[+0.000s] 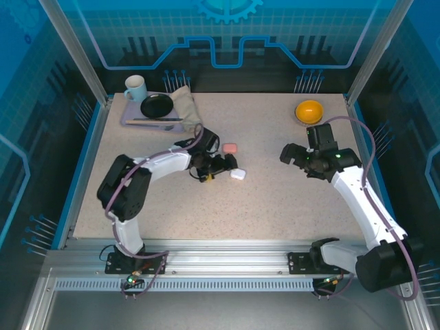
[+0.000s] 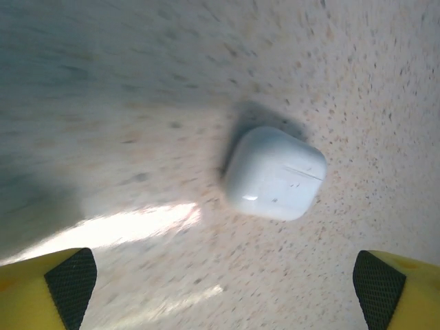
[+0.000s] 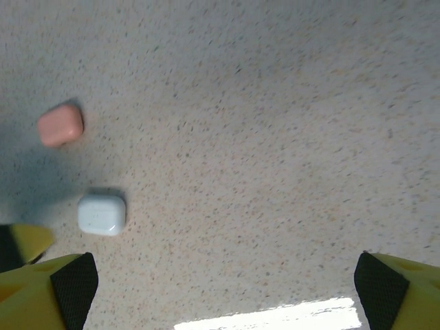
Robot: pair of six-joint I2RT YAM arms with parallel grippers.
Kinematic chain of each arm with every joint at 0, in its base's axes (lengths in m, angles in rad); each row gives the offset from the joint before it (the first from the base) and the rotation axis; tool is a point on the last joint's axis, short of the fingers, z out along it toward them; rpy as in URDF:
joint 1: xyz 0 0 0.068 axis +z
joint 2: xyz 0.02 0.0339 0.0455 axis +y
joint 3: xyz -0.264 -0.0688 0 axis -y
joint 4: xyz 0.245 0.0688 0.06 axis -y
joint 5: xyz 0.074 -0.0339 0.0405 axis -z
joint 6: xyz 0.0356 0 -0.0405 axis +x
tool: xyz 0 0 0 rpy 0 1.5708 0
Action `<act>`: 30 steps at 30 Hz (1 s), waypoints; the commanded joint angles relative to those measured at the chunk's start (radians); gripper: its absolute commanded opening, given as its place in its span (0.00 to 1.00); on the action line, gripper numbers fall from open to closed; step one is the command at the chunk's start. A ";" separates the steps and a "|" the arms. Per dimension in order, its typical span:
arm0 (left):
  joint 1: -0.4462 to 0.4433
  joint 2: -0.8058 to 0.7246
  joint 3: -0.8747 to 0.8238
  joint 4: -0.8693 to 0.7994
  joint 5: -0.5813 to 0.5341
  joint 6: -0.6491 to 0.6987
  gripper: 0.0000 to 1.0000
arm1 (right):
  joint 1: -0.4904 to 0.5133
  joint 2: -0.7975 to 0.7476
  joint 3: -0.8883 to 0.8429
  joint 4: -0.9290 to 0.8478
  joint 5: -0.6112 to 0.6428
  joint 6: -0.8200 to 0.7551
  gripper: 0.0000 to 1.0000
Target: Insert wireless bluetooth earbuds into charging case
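I see the white case (image 2: 275, 173) lying shut on the table (image 1: 275, 206), right in front of the left gripper (image 1: 224, 166). Its fingers (image 2: 69, 283) stand wide apart and hold nothing, and the frame corners cut them off. The pink case (image 3: 60, 125) lies near the white case, on its far side, also shut. Both lids are down, so the insides are hidden from me. The right gripper (image 1: 284, 155) hangs to the right of the white case, well apart from it, spread and empty. The left wrist view is blurred on its left part.
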 commanded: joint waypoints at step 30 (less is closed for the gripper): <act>0.462 -0.296 -0.846 1.290 -0.320 0.786 0.99 | -0.128 0.358 -0.688 1.698 0.037 -0.631 1.00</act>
